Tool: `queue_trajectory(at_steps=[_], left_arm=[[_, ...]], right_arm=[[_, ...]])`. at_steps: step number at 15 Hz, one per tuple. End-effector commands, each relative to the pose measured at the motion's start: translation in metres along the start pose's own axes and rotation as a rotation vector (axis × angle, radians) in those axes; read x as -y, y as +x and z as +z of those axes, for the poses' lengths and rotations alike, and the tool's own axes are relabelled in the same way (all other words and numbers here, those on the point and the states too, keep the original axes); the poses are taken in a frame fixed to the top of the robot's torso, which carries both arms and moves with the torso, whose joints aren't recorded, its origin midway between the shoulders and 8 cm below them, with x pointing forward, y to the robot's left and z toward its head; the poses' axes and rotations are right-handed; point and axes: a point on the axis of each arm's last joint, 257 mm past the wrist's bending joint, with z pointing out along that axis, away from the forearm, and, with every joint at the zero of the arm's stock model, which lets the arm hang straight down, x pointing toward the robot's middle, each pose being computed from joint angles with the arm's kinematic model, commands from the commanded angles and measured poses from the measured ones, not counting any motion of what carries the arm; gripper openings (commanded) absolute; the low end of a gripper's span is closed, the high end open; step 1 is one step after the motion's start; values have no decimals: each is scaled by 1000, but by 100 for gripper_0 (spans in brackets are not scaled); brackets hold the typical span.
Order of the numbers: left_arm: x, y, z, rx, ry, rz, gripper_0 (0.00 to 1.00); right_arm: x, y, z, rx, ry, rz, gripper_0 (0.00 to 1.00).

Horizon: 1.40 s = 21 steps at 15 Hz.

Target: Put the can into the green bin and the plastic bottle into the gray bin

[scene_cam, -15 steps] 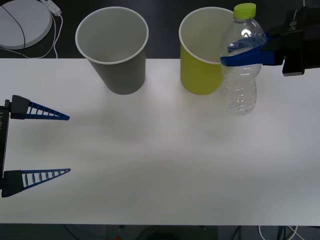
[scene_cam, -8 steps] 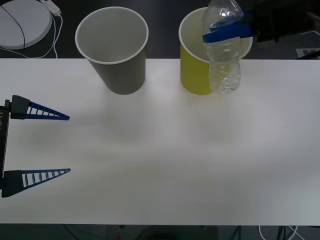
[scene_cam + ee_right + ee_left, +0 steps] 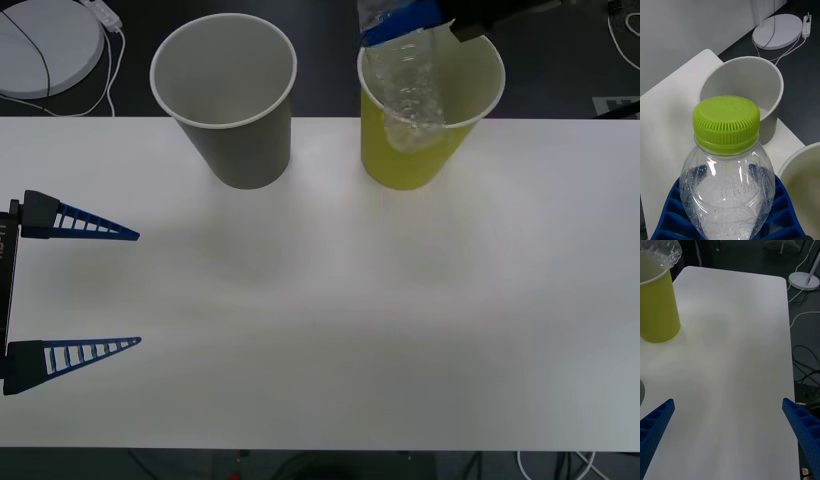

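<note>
My right gripper is shut on the plastic bottle, a clear ribbed bottle held in the air over the mouth of the green bin. In the right wrist view its lime cap tops the clear body, with the blue fingers clamped around it. The gray bin stands upright to the left of the green one, and also appears past the cap as the gray bin. My left gripper hangs open and holding nothing above the table's left side. The can is out of view.
A white round base with a cable lies on the dark floor behind the table's left corner. The white table stretches bare in front of both bins. In the left wrist view the green bin stands near the table's far edge.
My right gripper has carried the bottle up and to the left, from beside the green bin's right side to above its mouth. The left arm has not moved.
</note>
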Motion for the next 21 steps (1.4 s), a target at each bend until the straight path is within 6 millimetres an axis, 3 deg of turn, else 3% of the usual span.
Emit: queue_trajectory(at_steps=[1, 13, 21], left_arm=[[0, 0, 0, 0, 0, 0, 100], [0, 0, 0, 0, 0, 0, 100], [0, 0, 0, 0, 0, 0, 100]], right_arm=[[2, -13, 11, -30, 10, 10, 0], [1, -81, 59, -175, 44, 104, 0], [-2, -103, 93, -235, 102, 154, 0]])
